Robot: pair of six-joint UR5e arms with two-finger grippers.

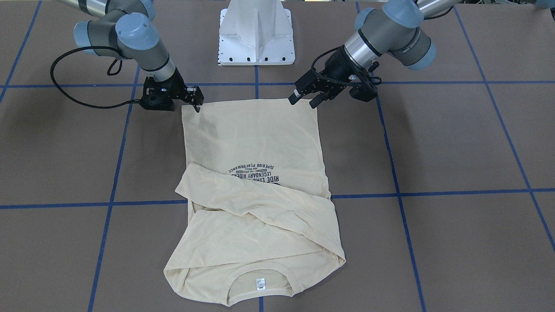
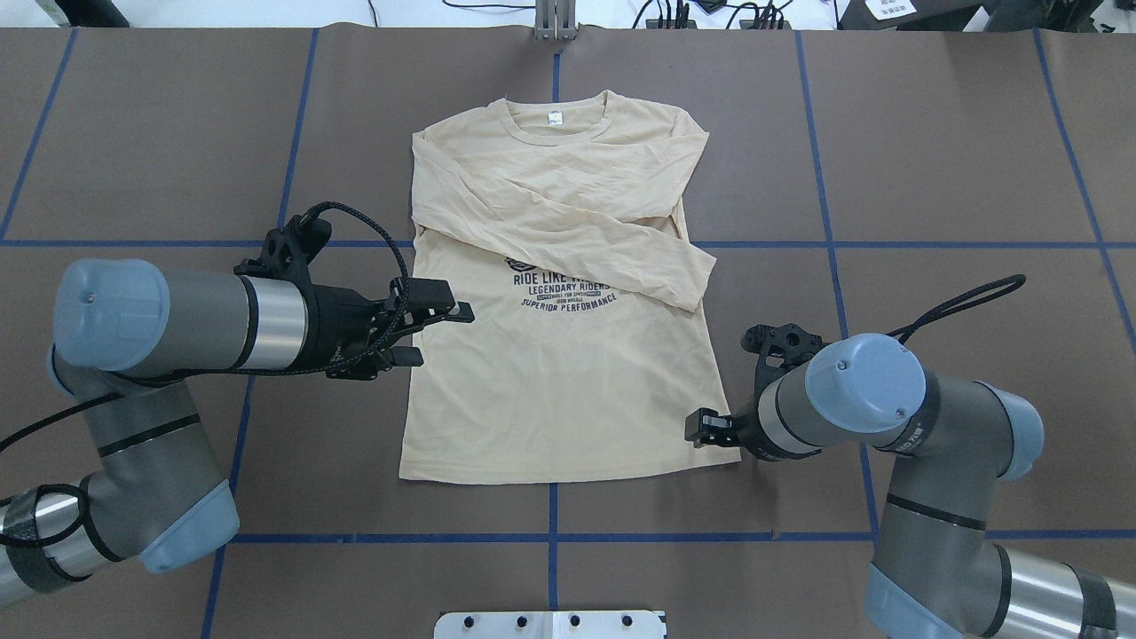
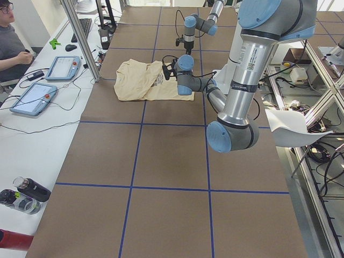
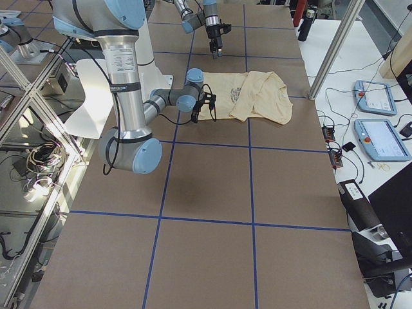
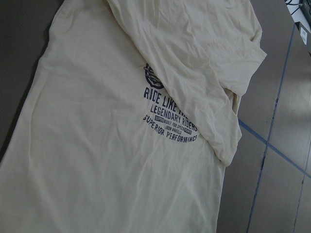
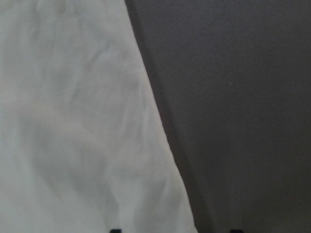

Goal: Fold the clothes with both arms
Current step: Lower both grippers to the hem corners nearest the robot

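Observation:
The clothes, one cream-yellow long-sleeved shirt [image 2: 559,390], lie flat on the brown table with the print up and both sleeves crossed over the chest. The collar and its white label [image 1: 260,282] point away from the robot. My left gripper [image 2: 439,333] hovers open above the shirt's left side edge at print height, and its wrist view looks down on the print [image 5: 167,124]. My right gripper [image 1: 195,102] stands open and low at the hem's right corner. In the right wrist view the shirt's edge [image 6: 155,121] runs between its two fingertips, and nothing is gripped.
The white pedestal base [image 1: 256,34] stands behind the hem. Blue tape lines [image 2: 834,244] grid the table. At the far side a person sits at a white desk with control tablets [image 3: 64,67] and bottles [image 3: 24,196]. A metal post [image 3: 83,40] stands near the collar.

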